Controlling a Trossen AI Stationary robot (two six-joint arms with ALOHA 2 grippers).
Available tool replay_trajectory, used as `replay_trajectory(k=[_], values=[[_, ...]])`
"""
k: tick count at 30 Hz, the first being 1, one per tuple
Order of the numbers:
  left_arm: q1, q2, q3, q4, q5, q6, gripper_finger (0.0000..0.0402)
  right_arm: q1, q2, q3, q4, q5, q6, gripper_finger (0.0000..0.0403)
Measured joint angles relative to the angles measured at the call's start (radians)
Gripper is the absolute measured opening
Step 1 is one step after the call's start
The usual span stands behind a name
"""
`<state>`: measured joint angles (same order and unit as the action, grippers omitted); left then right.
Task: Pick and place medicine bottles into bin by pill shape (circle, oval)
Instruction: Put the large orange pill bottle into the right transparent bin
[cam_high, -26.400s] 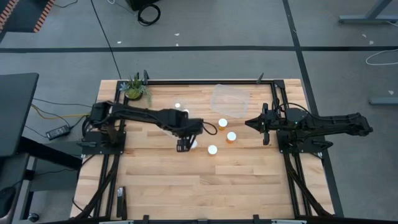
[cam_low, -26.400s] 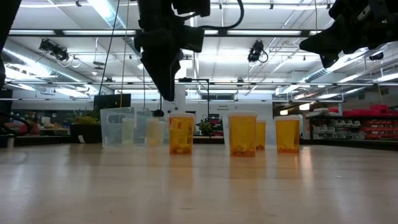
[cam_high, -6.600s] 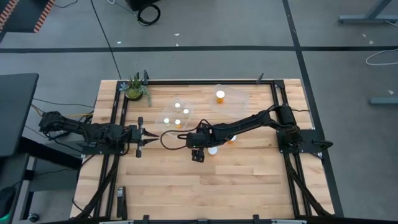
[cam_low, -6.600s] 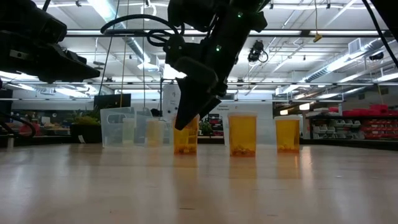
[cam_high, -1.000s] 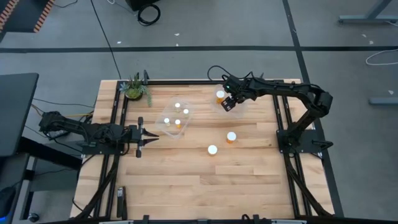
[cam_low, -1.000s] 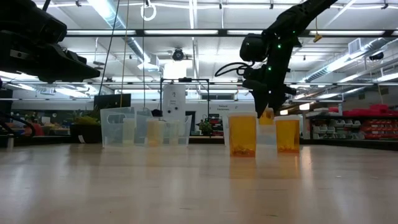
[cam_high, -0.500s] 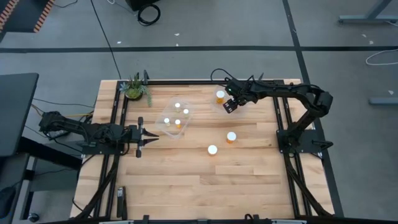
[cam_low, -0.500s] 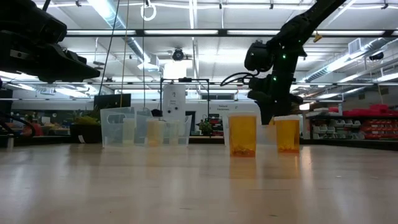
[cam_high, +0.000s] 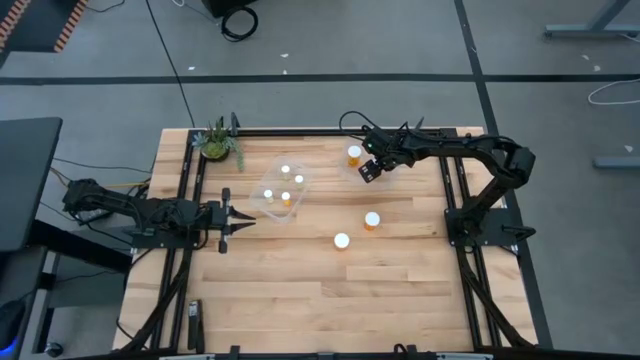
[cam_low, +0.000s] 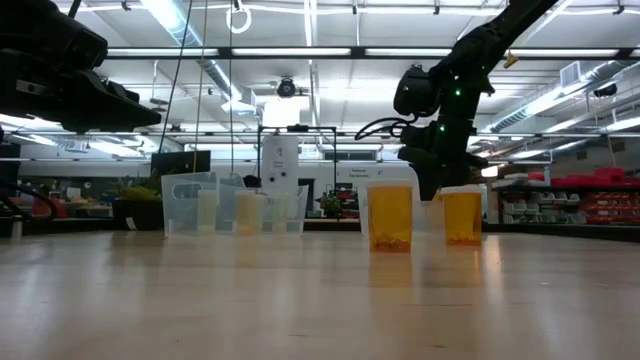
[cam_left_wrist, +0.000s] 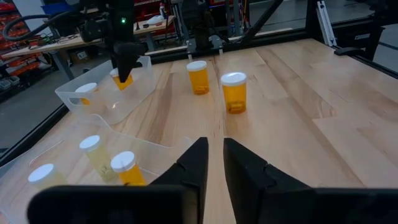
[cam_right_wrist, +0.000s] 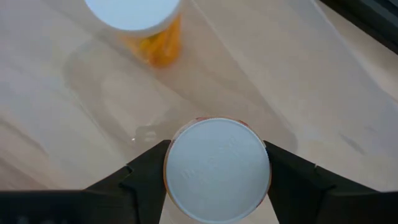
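Since the previous second the right pincer (cam_high: 369, 171) has lowered into the clear bin (cam_high: 372, 160), clamped on a bottle (cam_right_wrist: 217, 163): light, rigid, slippery; best gripped below the cap.

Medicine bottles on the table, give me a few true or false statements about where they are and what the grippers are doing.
1. The right gripper holds a white-capped bottle over the right bin. True.
2. The right bin already contains one bottle. True.
3. The left bin holds five bottles. False: four show in it.
4. Two bottles, one and another, stand on the bare table. True.
5. The left gripper is over the left bin. False: it waits at the table's left side, slightly open.
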<state>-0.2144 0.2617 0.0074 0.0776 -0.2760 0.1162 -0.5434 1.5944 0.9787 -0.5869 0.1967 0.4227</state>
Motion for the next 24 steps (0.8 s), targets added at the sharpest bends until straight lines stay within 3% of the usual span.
replay_trajectory(k=[24], values=[[0.0,0.0,0.0,0.0,0.0,0.0,0.0055,0.0,0.0,0.0,-0.001,-0.011,0.001,0.0253]])
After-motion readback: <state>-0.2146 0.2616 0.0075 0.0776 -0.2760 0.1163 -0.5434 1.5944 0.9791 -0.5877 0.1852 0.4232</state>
